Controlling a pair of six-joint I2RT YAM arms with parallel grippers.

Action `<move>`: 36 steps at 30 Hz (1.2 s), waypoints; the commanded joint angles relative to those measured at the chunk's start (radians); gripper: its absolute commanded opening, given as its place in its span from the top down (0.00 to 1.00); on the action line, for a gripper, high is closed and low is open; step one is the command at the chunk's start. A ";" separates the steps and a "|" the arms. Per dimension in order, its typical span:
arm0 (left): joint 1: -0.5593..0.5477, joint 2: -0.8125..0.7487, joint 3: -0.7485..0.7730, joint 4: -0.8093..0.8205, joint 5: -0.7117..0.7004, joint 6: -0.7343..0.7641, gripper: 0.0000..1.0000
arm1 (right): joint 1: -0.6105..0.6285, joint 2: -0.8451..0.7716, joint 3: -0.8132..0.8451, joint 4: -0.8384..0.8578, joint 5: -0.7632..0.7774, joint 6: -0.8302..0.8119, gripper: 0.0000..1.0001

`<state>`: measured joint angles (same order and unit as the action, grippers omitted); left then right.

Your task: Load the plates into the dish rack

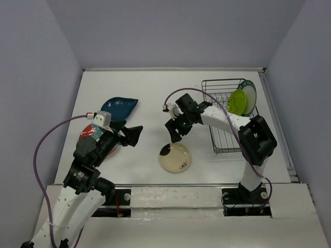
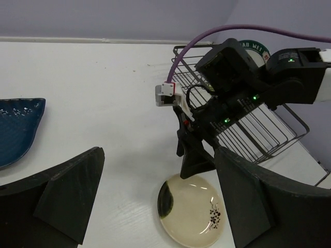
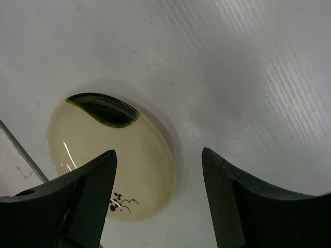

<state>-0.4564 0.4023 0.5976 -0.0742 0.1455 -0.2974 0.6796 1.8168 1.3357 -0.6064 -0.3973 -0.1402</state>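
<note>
The cream plate with dark marks [image 1: 175,157] lies flat on the table, also in the left wrist view [image 2: 191,209] and the right wrist view [image 3: 108,160]. My right gripper [image 1: 175,135] is open and empty, hovering over the plate's far edge [image 3: 159,194]. My left gripper [image 1: 135,135] is open and empty, left of the cream plate [image 2: 155,201]. The black wire dish rack [image 1: 227,116] holds the lime green plate [image 1: 238,101] and the white plate with dark rim [image 1: 251,93], both upright. The teal-blue leaf plate [image 1: 120,107] lies at the left. The red plate [image 1: 90,135] is partly hidden under my left arm.
Pale lavender-grey walls surround the table. The left arm's purple cable [image 1: 44,139] loops at the far left. The right arm's cable [image 2: 248,28] arches over the rack [image 2: 258,129]. The table's near edge runs just below the cream plate.
</note>
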 commanded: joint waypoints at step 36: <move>0.004 -0.080 0.037 0.053 0.019 0.007 0.01 | -0.034 -0.175 0.055 0.117 0.312 0.176 0.93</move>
<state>-0.4561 0.3428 0.5976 -0.0723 0.1467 -0.2970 0.6785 1.7687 1.3212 -0.5819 -0.3481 -0.0925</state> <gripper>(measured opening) 0.990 0.097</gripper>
